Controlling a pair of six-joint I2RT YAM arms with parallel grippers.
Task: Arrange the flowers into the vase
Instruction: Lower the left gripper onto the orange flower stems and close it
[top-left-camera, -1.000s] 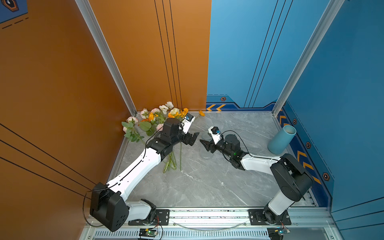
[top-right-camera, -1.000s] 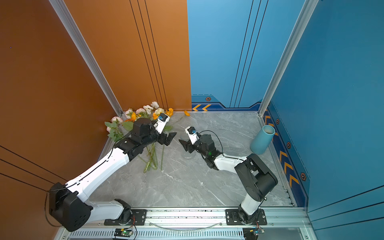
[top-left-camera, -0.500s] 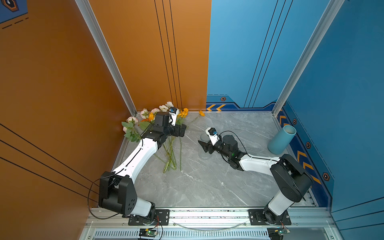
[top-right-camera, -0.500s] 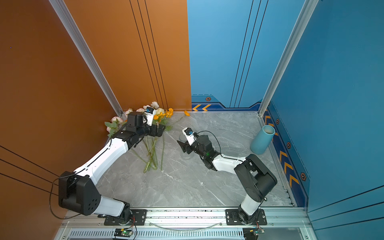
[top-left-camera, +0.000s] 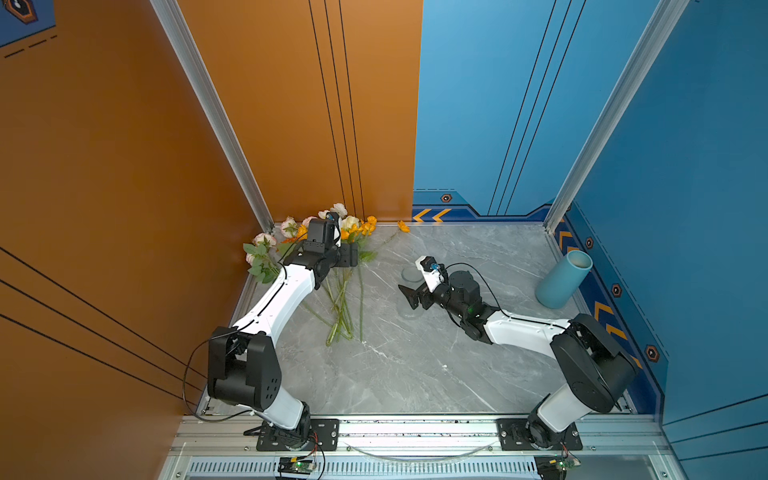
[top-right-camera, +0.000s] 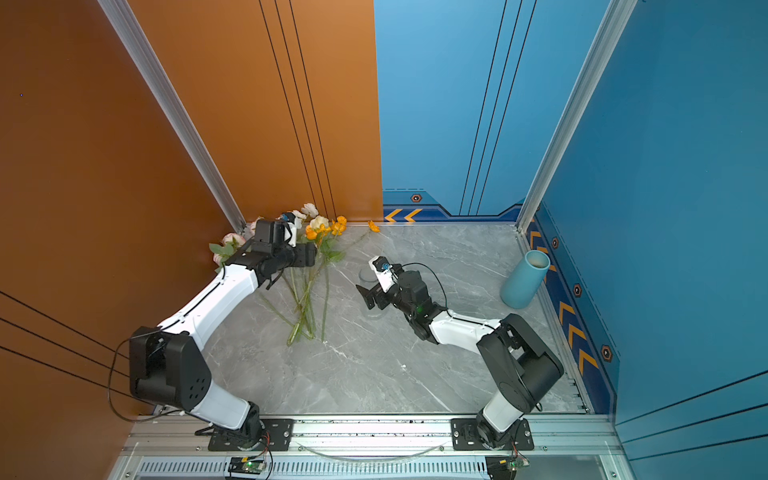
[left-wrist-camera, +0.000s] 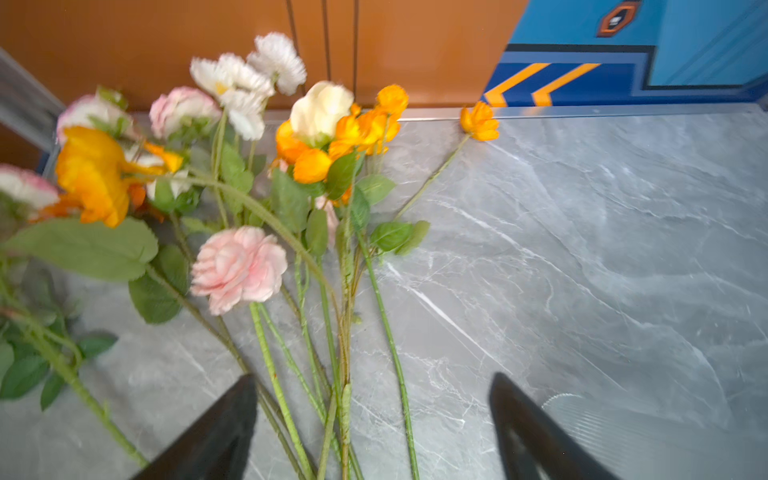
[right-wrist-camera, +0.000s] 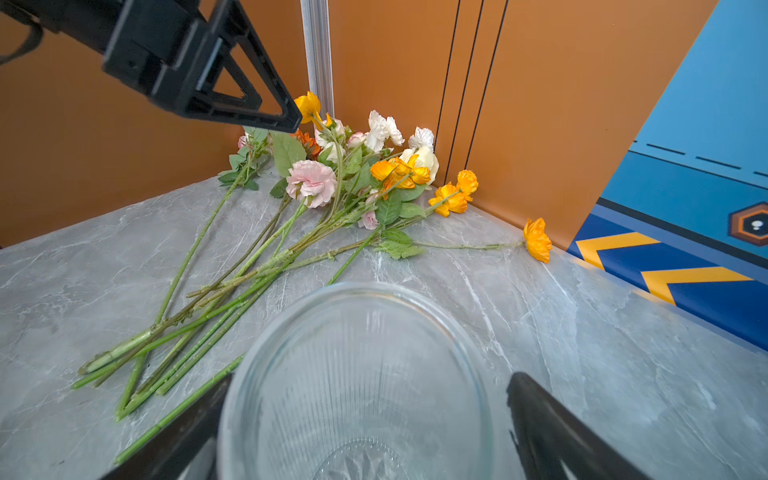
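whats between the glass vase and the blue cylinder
The right arm's wrist sits next to the glass vase; then bare marble table up to the blue cylinder, in both top views.

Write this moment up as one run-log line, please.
flowers: lying on table | glass vase: empty | left gripper: open over flowers | right gripper: open, jaws either side of glass vase
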